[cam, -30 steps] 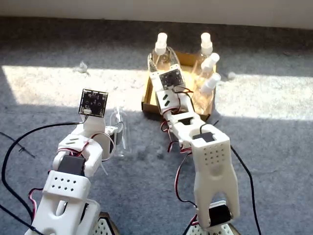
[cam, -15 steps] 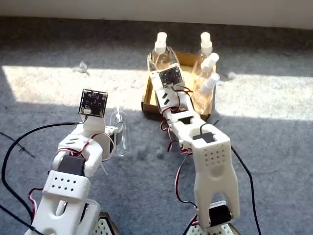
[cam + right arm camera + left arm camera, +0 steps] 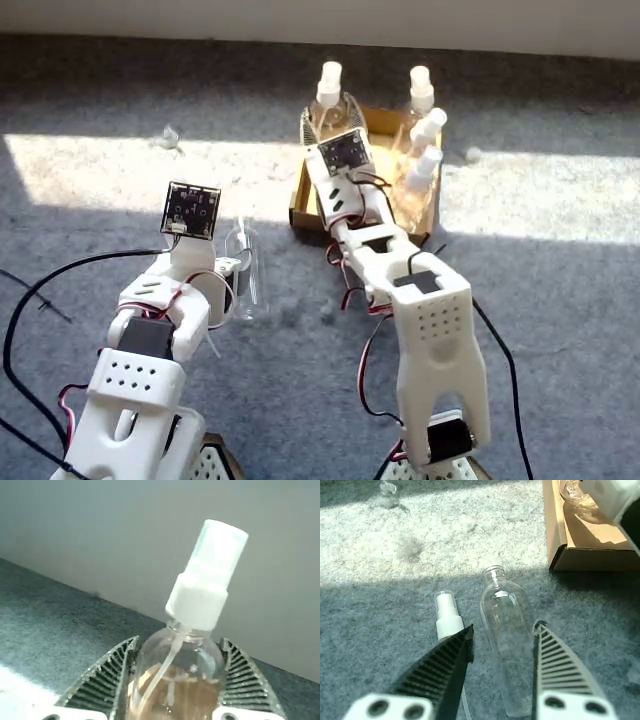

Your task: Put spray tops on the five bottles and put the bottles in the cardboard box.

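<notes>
My right gripper is opening around a clear bottle with a white spray top, upright over the far left corner of the cardboard box. In the right wrist view the same bottle stands between my right gripper fingers. Three more topped bottles stand or lean on the box's right side. On the carpet left of the box an uncapped clear bottle lies between the fingers of my open left gripper. A loose spray top lies right beside it.
A small clear plastic piece lies on the sunlit carpet far left of the box, and another lies to its right. A black cable loops by the left arm's base. A wall runs behind the box.
My right gripper has tipped up and back a little with its bottle; the leaning bottles in the box shifted slightly. The left arm has kept still.
</notes>
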Tool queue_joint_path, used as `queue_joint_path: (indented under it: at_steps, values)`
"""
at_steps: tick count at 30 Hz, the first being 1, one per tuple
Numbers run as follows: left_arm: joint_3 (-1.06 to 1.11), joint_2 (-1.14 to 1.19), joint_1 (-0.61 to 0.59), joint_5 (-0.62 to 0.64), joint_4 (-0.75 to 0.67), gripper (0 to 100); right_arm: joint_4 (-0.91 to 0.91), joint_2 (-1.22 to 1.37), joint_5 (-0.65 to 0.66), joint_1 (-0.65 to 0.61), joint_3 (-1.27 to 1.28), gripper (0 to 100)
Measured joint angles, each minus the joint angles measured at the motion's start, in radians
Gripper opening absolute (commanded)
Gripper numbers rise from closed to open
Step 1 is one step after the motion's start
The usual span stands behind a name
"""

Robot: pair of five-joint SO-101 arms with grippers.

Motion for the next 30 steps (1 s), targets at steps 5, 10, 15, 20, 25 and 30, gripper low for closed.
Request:
queue_joint_path:
  at_steps: [5, 10, 15, 20, 25, 30]
  values:
    - [0.000, 0.000, 0.000, 0.000, 0.000, 19, 0.011, -0.002, 0.002, 0.006, 0.003, 28.3]
    - [0.000, 0.000, 0.000, 0.000, 0.000, 19, 0.011, 0.000, 0.002, 0.002, 0.003, 28.3]
    - [0.000, 0.000, 0.000, 0.000, 0.000, 19, 0.011, 0.000, 0.000, 0.002, 0.003, 28.3]
    - [0.000, 0.000, 0.000, 0.000, 0.000, 19, 0.011, -0.052, 0.000, 0.003, 0.005, 28.3]
    - [0.000, 0.000, 0.000, 0.000, -0.023, 19, 0.057, -0.164, 0.000, 0.002, 0.005, 28.3]
    - [0.000, 0.000, 0.000, 0.000, -0.025, 19, 0.143, -0.249, 0.000, 0.002, 0.005, 28.3]
